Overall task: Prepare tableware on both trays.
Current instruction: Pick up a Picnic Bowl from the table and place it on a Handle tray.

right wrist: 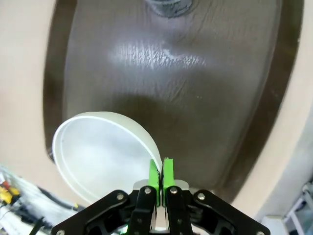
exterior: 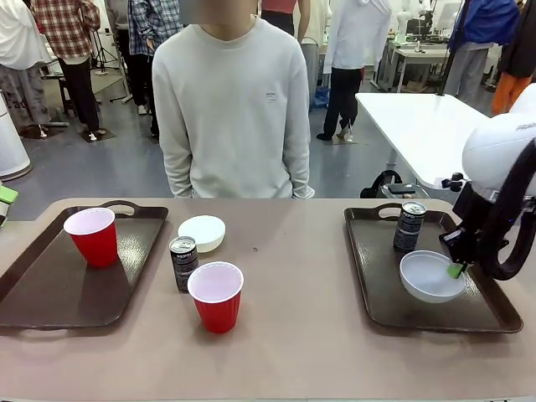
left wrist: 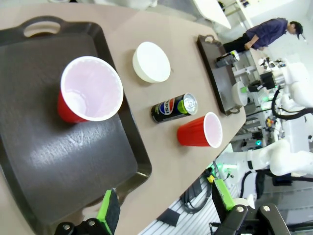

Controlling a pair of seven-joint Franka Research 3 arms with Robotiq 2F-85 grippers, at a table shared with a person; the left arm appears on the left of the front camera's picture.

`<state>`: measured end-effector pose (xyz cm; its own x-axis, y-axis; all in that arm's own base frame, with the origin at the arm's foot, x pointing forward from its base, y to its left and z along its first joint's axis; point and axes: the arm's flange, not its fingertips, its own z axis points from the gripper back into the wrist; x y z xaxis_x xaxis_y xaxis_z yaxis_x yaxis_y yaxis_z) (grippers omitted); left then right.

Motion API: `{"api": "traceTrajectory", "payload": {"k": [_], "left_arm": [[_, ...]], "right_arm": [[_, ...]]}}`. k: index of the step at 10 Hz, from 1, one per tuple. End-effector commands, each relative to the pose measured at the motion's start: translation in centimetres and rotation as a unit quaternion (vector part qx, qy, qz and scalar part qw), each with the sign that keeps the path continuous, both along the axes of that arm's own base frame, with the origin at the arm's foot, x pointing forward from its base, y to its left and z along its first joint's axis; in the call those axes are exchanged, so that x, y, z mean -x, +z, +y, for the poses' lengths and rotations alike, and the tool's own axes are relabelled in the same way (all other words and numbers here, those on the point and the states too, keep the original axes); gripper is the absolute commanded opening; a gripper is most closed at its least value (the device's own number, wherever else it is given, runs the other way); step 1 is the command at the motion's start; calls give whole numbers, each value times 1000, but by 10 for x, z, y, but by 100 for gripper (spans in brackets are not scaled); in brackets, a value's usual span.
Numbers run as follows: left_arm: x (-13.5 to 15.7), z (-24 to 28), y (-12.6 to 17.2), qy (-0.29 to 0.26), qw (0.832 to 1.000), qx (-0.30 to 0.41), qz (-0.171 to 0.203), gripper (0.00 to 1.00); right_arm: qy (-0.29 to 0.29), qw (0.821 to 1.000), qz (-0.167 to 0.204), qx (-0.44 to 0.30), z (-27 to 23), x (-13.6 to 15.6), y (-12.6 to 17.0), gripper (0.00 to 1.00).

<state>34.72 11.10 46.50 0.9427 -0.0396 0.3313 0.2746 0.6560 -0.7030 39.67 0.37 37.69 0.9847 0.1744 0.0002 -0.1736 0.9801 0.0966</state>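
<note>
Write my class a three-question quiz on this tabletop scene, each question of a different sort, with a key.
1. True or false: the left tray holds both a red cup and a can.
2. What is the right gripper shut on? A) the rim of the white bowl on the right tray; B) a can; C) a tray handle.
3. Fill in: ___ items stand on the bare table between the trays.
Key: 1. False: it holds the red cup alone. 2. A. 3. Three: the other bowl, a dark can and the second cup.
</note>
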Motion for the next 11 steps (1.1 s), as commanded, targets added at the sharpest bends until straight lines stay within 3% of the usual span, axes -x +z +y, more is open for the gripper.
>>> {"api": "traceTrajectory", "payload": {"k": [1, 5, 6, 7, 8, 9, 10, 11], "left_arm": [[-1, 1, 1, -4, 1000, 10, -7, 100], [-1, 1, 1, -4, 1000, 10, -7, 100], [-1, 1, 1, -4, 1000, 10, -7, 100], [-1, 1, 1, -4, 1000, 10, -7, 100], [-1, 1, 1, -4, 1000, 10, -7, 100], [-1, 1, 1, -4, 1000, 10, -7, 100], [-1, 1, 1, -4, 1000, 10, -7, 100], [-1, 1, 1, -4, 1000, 10, -7, 100]], "right_arm": [[-7, 1000, -4, 9, -5, -16, -11, 4], [-12, 1000, -4, 7, -9, -28, -26, 6], [-13, 1000, -2, 7, -8, -28, -25, 63], [-9, 1000, -6, 12, -6, -23, -18, 66], [32, 999, -9, 26, -3, -12, -8, 83], [54, 997, -20, 53, 1, 1, 9, 85], [64, 996, -30, 60, 4, 12, 29, 100], [63, 995, -36, 61, 1, 20, 47, 100]]}}
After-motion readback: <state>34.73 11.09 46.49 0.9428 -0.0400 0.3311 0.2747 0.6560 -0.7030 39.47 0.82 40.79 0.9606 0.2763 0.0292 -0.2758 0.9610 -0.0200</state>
